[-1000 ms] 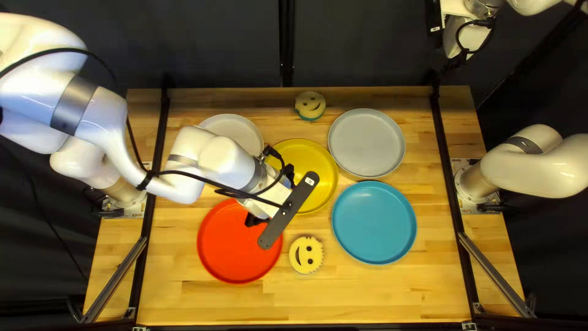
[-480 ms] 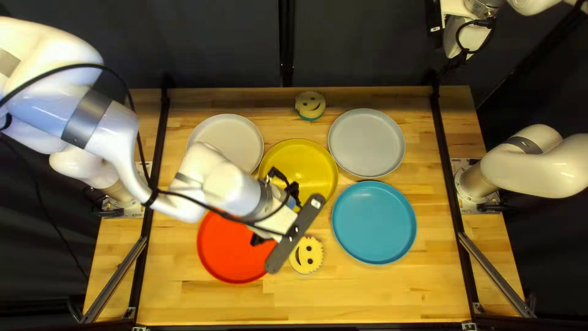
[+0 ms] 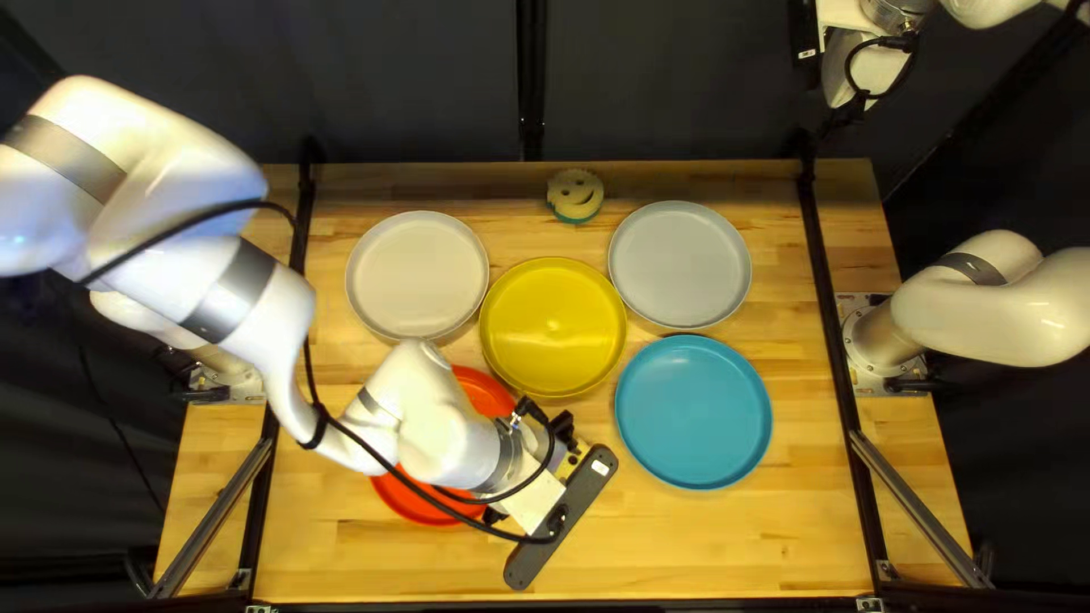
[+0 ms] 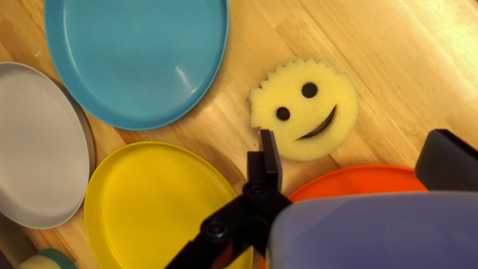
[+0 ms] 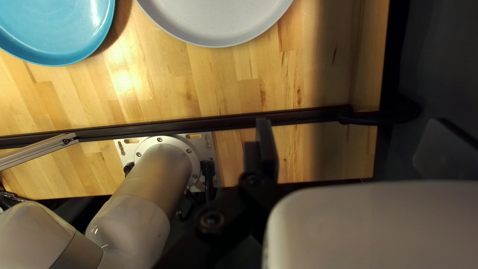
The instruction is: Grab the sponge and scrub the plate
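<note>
In the top left view my left gripper (image 3: 534,471) hangs over the red plate's right side (image 3: 411,500), covering most of a yellow smiley sponge (image 3: 583,452). The left wrist view shows my left gripper (image 4: 354,144) open, with the whole sponge (image 4: 306,107) lying face up on the table just ahead; one fingertip overlaps its edge in view. Contact cannot be told. My right gripper (image 3: 854,108) is raised beyond the table's far right corner; in its wrist view the right gripper (image 5: 352,142) stands open, holding nothing. A second smiley sponge (image 3: 575,195) lies near the far edge.
Around the middle are a yellow plate (image 3: 553,327), a blue plate (image 3: 694,411), a grey plate (image 3: 680,263) and a whitish plate (image 3: 417,274). Dark rails (image 3: 835,329) run along both table sides. My right arm's base (image 3: 886,341) stands at the right.
My left arm has swung toward the near edge and slightly right, from beside the yellow plate to over the near sponge. It uncovers the whitish and yellow plates. The right arm is unmoved.
</note>
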Motion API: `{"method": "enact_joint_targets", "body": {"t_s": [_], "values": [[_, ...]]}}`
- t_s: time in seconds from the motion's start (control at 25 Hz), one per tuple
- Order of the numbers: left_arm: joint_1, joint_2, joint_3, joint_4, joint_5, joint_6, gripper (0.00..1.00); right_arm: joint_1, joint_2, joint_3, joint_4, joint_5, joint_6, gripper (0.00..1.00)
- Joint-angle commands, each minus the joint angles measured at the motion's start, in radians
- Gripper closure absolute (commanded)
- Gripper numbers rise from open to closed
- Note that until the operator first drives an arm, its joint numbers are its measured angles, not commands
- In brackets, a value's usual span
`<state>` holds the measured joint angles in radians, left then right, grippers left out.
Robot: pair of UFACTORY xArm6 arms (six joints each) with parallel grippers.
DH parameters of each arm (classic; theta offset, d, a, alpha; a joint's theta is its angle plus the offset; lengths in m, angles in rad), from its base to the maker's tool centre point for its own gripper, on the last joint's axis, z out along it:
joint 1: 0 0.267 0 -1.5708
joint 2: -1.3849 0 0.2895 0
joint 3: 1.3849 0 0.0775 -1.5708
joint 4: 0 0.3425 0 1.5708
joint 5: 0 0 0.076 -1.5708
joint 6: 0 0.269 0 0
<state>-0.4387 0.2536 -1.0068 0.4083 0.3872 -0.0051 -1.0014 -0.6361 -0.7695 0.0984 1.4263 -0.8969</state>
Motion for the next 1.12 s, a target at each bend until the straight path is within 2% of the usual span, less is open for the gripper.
{"method": "enact_joint_targets", "body": {"t_s": [0.04,0.56,0.72,0.88,1.0,1.12], "values": [[0.004,0.015,-0.006,0.001,-0.008,0.004,0.0,0.0,0.0,0.0,0.0,0.0,0.0,0.0],[0.002,0.024,-0.016,0.007,-0.002,-0.003,0.0,0.0,0.0,0.0,0.0,0.0,0.0,0.0],[-0.026,0.039,-0.087,0.0,0.1,-0.004,0.0,0.0,0.0,0.0,0.0,0.0,0.0,0.0],[-0.062,0.037,-0.114,0.007,0.166,-0.037,0.0,0.0,0.0,0.0,0.0,0.0,0.0,0.0],[-0.095,0.021,-0.109,0.013,0.206,-0.084,0.0,0.0,0.0,0.0,0.0,0.0,0.0,0.0],[-0.128,0.047,-0.129,0.07,0.224,-0.19,0.0,0.0,0.0,0.0,0.0,0.0,0.0,0.0]]}}
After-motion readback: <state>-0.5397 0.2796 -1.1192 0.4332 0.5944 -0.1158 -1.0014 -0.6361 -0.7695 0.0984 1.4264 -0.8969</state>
